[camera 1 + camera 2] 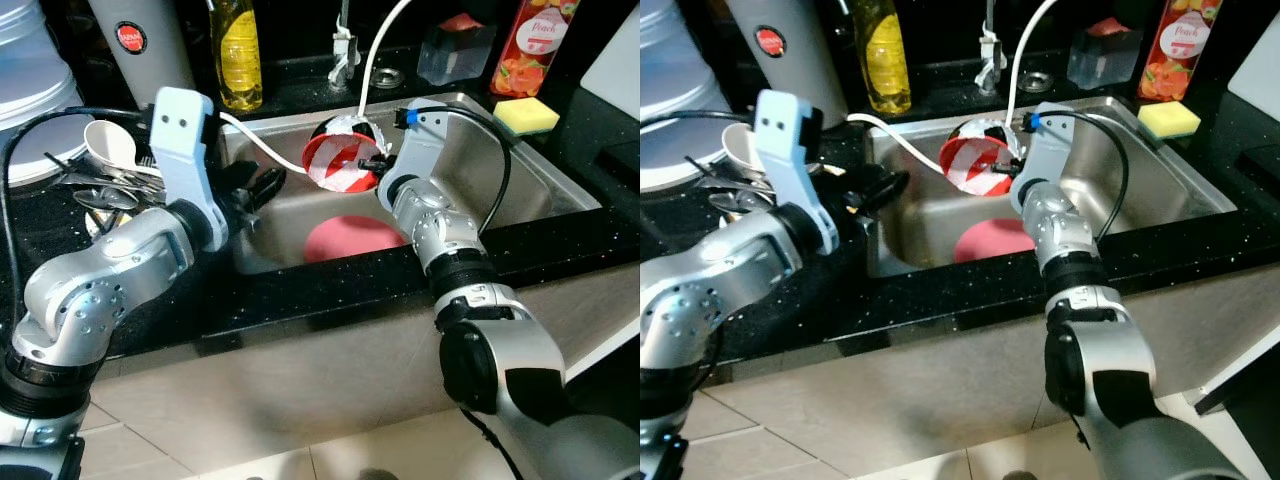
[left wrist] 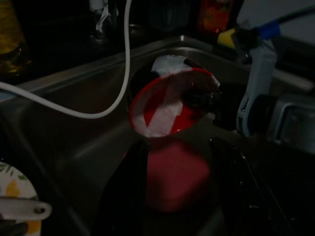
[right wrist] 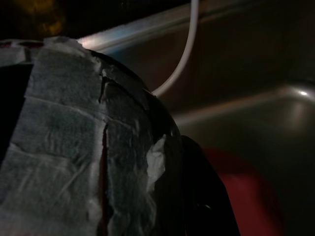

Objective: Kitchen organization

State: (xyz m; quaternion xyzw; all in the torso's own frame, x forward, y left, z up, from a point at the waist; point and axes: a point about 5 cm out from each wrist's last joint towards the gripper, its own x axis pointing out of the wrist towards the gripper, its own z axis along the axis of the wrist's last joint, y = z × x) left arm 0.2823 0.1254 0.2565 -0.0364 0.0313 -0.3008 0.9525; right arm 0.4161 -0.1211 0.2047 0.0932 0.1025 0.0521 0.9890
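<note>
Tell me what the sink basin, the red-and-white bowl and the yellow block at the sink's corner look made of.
Sink basin: brushed stainless steel by its dull grey sheen and soft reflections. Bowl, held over the basin at the right gripper: probably plastic, red inside, patched with matte, wrinkled white tape. Yellow block: apparently a foam sponge, with a greenish layer beneath, likely a scouring pad.

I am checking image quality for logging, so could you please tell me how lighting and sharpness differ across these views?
Left eye view: evenly lit and sharp, with mild glare on the sink steel. Left wrist view: dim, soft, yet the red-and-white bowl reads clearly. Right wrist view: very dark, the bowl's taped outside close up and slightly blurred beside the right gripper.
</note>
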